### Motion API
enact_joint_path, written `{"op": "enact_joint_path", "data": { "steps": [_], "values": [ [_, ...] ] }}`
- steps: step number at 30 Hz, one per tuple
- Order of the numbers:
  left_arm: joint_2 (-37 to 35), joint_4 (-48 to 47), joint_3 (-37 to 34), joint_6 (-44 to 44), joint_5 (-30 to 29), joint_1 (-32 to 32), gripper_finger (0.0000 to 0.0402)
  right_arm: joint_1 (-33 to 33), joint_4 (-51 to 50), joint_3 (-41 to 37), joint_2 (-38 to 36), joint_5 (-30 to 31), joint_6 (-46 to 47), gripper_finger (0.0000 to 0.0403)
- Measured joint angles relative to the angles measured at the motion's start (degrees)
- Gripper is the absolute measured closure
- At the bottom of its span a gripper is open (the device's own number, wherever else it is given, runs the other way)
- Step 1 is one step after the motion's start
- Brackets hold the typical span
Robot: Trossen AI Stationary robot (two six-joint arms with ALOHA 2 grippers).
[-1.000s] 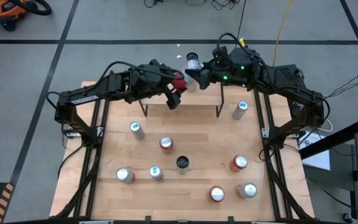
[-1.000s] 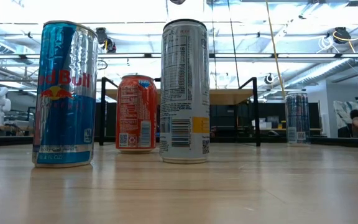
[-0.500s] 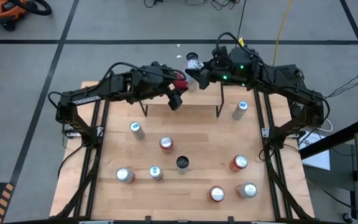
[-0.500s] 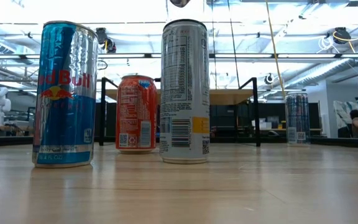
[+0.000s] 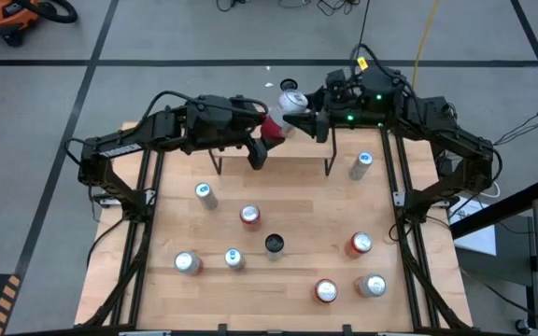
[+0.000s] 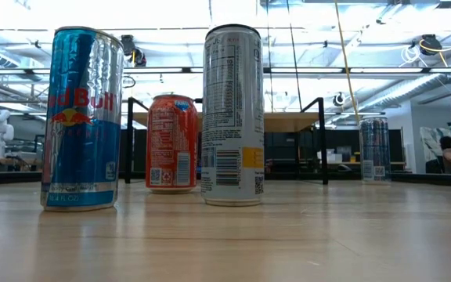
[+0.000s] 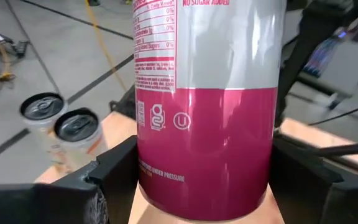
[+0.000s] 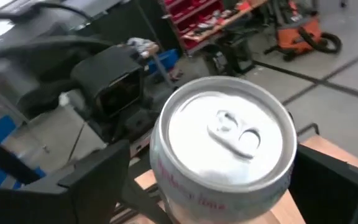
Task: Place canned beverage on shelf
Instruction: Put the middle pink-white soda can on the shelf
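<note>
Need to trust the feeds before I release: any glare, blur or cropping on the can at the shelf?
Left wrist view: the red and white can fills the picture, sharp print, top cropped off. Right wrist view: its lid is soft and slightly blurred, background blurred too. Low view: ceiling lights glare behind the blue can; the shelf is dim and backlit. High view: even light, little shadow.

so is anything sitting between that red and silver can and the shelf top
Nothing visible. The red and silver can is already over the shelf, between the left gripper fingers. Two other cans stand off to one side, apart from it.
</note>
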Motion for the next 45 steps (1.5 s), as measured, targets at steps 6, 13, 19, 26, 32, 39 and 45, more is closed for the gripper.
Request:
{"op": "enact_joint_path", "data": {
  "steps": [6,13,19,26,32,39,45],
  "values": [
    [-0.8,7.5,0.0,-2.8,3.0,0.0,0.0113,0.0,0.7,0.0,-2.1,-3.1,-4.7,0.0019],
    [-0.6,16.7,0.0,-4.5,7.6,0.2,0.0113,0.0,4.7,0.0,-2.6,-6.3,-9.0,0.0019],
    [-0.1,21.6,0.0,-4.7,11.5,0.3,0.0113,0.0,10.1,0.0,-2.4,-6.4,-13.1,0.0019],
    [0.6,26.3,0.0,-4.5,15.1,0.3,0.0113,-0.3,14.0,0.0,-2.1,-11.5,-13.1,0.0023],
    [1.3,28.2,0.1,-4.5,15.7,0.3,0.0113,-0.3,14.1,0.0,-1.3,-13.3,-11.8,0.0025],
    [1.9,28.7,0.1,-3.8,16.3,0.3,0.0113,-0.3,14.2,0.0,-1.2,-13.2,-11.1,0.0026],
    [1.8,28.4,0.1,-2.5,16.3,0.3,0.0113,-0.3,14.2,0.0,-1.1,-13.1,-10.8,0.0026]
  ]
}}
